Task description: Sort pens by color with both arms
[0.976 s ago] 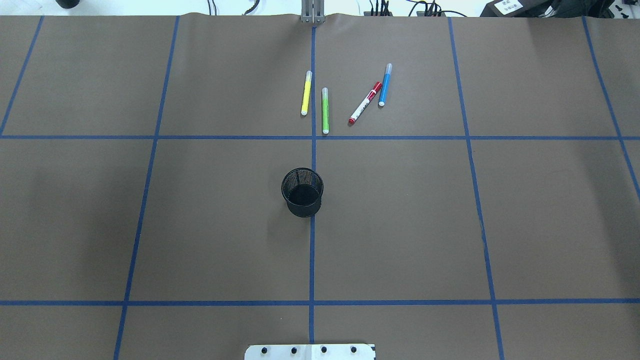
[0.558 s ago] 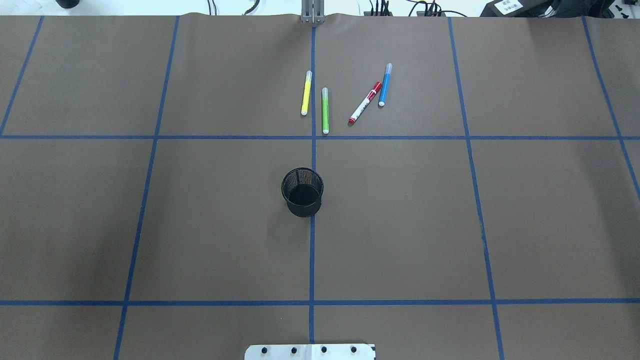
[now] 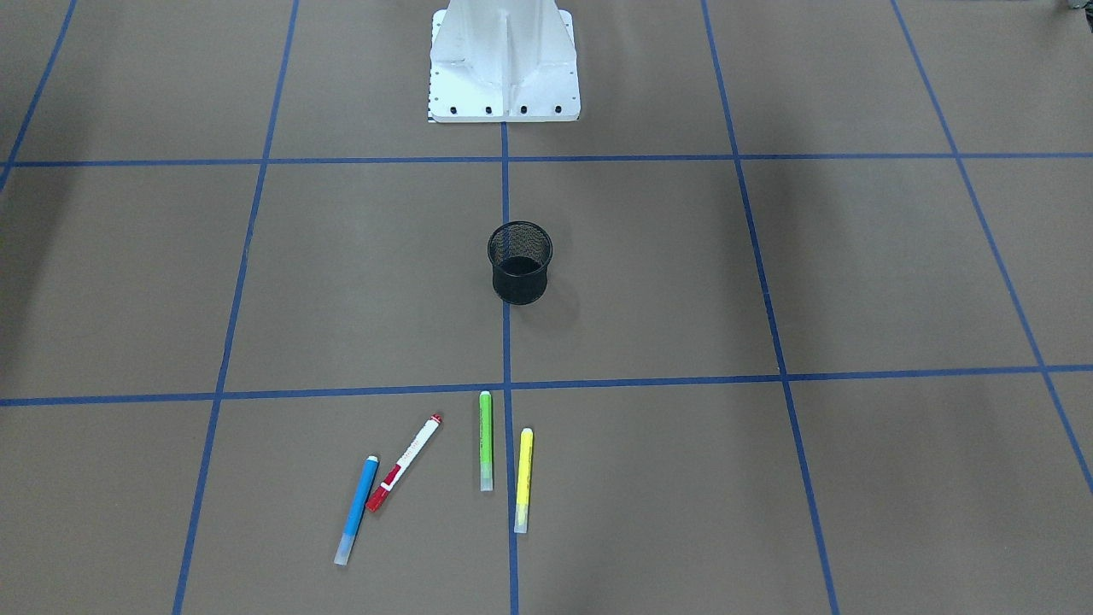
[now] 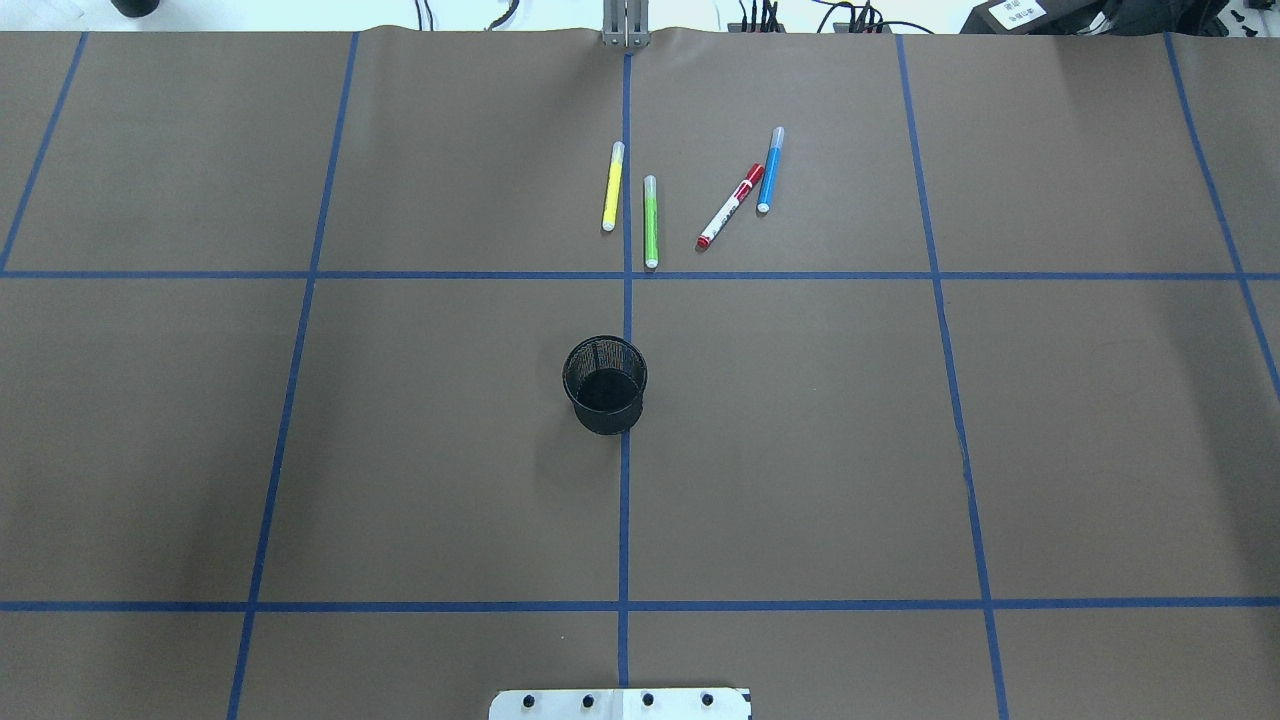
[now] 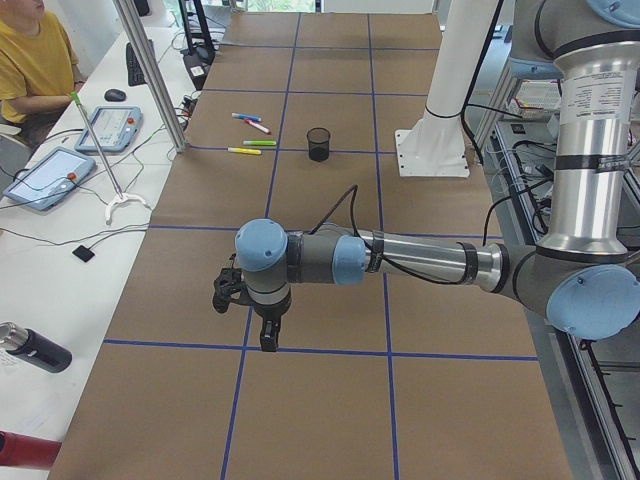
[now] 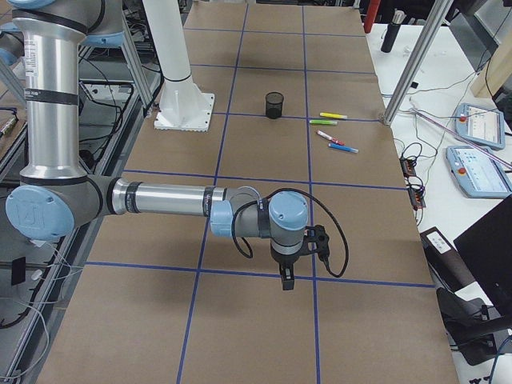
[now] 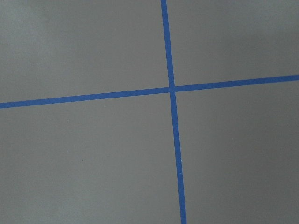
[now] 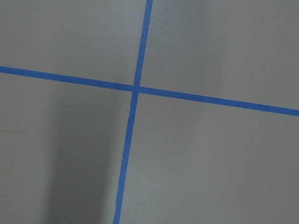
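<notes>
Four pens lie on the brown table at its far side: yellow, light green, white with a red cap and blue. They also show in the front-facing view: yellow, green, red-capped, blue. Both arms are off to the table's ends, far from the pens. The left gripper hangs over a blue tape crossing in the exterior left view. The right gripper does the same in the exterior right view. I cannot tell whether either is open or shut.
A black mesh cup stands upright at the table's middle, on the centre tape line. The white pedestal base stands at the robot's side. Blue tape lines divide the brown surface. Tablets and cables lie beyond the far edge.
</notes>
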{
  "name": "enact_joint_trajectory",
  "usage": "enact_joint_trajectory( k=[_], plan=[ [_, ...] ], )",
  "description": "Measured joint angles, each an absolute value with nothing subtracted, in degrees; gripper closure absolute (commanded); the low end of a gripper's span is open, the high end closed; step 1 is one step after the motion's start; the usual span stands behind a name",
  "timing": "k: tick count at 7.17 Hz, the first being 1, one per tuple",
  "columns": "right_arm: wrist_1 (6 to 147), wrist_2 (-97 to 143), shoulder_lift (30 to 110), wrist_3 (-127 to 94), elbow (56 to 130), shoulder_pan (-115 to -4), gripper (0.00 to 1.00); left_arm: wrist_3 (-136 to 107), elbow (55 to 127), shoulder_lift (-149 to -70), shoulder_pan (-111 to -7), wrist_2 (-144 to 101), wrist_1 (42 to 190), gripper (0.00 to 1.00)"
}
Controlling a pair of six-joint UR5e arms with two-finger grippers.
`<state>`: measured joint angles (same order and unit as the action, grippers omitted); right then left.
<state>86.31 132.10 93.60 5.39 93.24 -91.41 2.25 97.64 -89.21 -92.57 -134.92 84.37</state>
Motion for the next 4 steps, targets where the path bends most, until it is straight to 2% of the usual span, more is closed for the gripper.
enact_joint_trajectory(
  k=[4],
  plan=[
    [86.1,131.9,93.6,2.2,93.6,-91.4,0.0,1.8,98.2,-88.7,-92.6,-134.8,85.0,0.0]
  ],
)
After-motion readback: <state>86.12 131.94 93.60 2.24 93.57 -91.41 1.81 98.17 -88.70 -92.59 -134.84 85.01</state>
